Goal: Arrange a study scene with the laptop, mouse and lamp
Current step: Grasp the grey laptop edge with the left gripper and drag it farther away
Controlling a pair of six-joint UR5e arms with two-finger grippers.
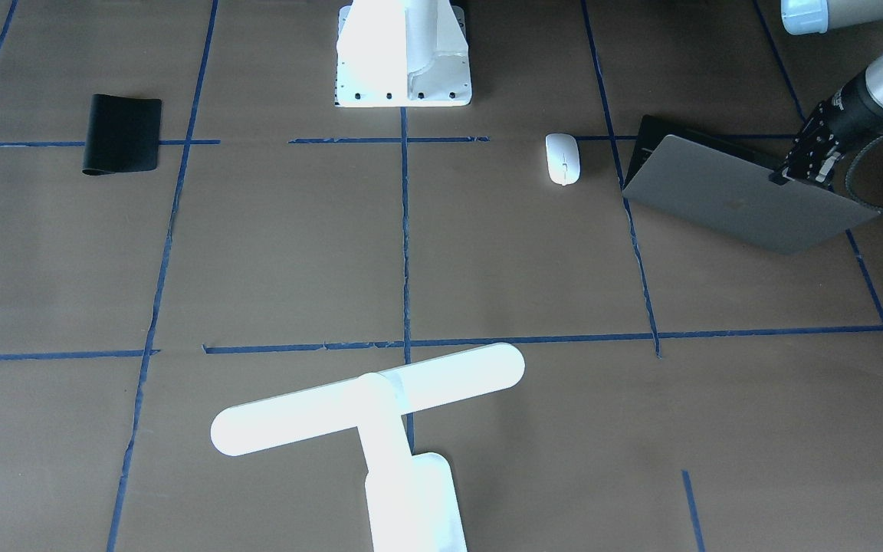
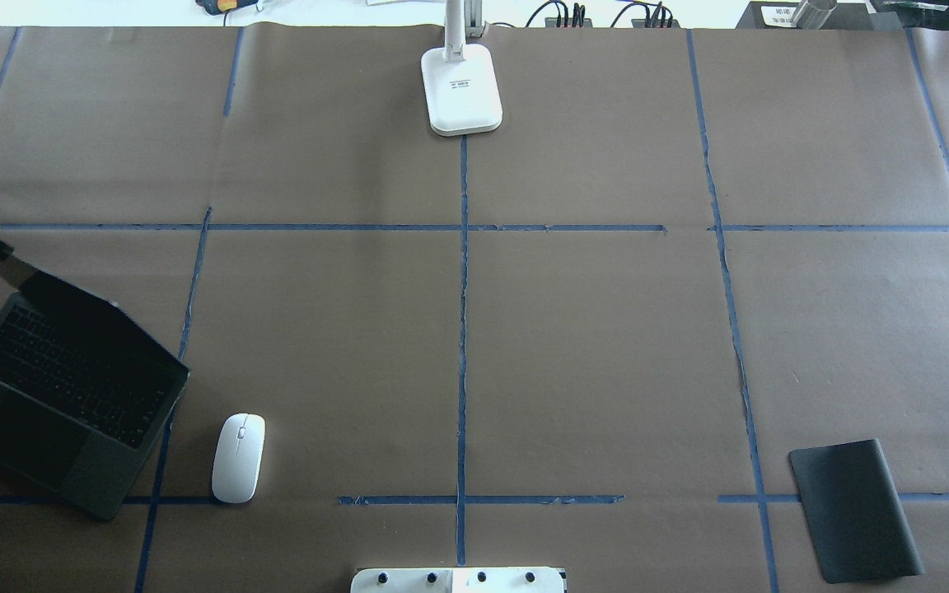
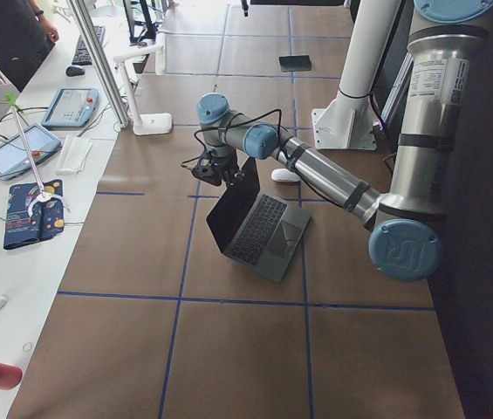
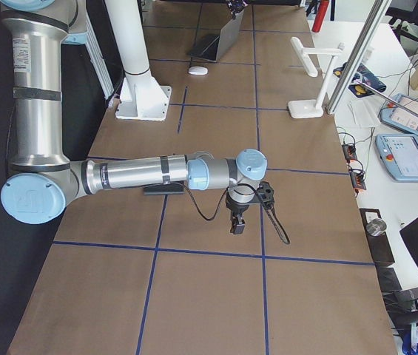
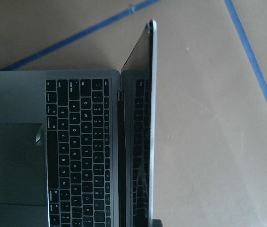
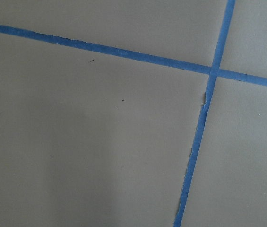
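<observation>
The laptop (image 2: 71, 395) is sitting open at the table's left end, with the left gripper (image 1: 782, 175) pinching the lid's top edge. It is looking stiff, heavy and hinge-prone. The lamp (image 1: 369, 399), standing far centre, is looking top-heavy, so take its stem. The mouse (image 2: 238, 457), lying just beside the laptop, is looking light and slick. Whether the right gripper (image 4: 237, 225) is spread, I cannot tell.

Lamp (image 1: 377, 418) base near top edge
</observation>
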